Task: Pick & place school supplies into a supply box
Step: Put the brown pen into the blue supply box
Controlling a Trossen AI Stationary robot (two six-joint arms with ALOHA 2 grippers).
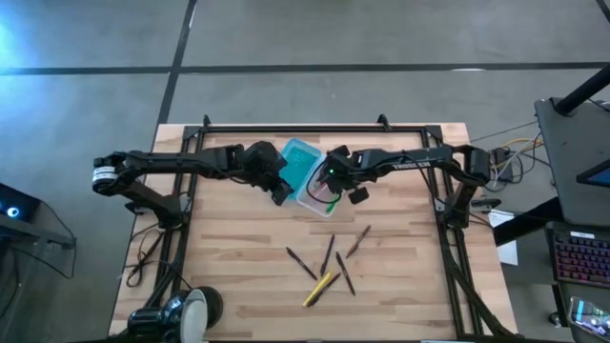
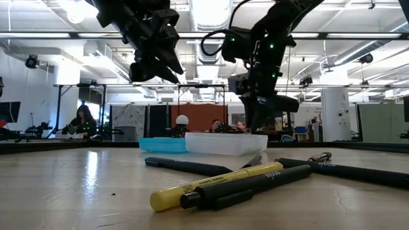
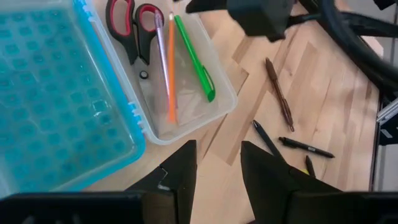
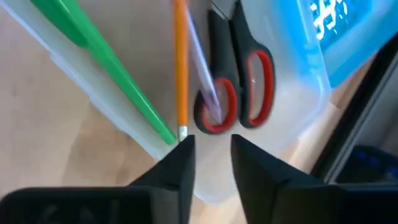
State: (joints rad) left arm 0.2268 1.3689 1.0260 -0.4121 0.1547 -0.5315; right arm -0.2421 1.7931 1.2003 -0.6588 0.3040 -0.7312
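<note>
The supply box lies open at the table's far middle, its teal half (image 1: 299, 157) beside its clear half (image 1: 317, 201). In the clear half lie red-handled scissors (image 4: 239, 93), an orange pencil (image 4: 181, 68), a pink pen (image 3: 163, 50) and a green pen (image 3: 196, 59). My right gripper (image 4: 211, 163) hovers open just above the clear half (image 2: 227, 143), over the scissors' handles and the orange pencil's end, holding nothing. My left gripper (image 3: 217, 168) is open and empty above the box's near left edge (image 1: 281, 193). Several dark pens (image 1: 329, 259) and a yellow one (image 1: 317, 289) lie on the table nearer to me.
The loose pens lie spread out on the wood (image 3: 278, 93) between the box and the near edge (image 2: 217, 185). A round dark and white device (image 1: 186, 310) sits at the near left corner. A black frame rail (image 1: 315, 127) runs along the far edge.
</note>
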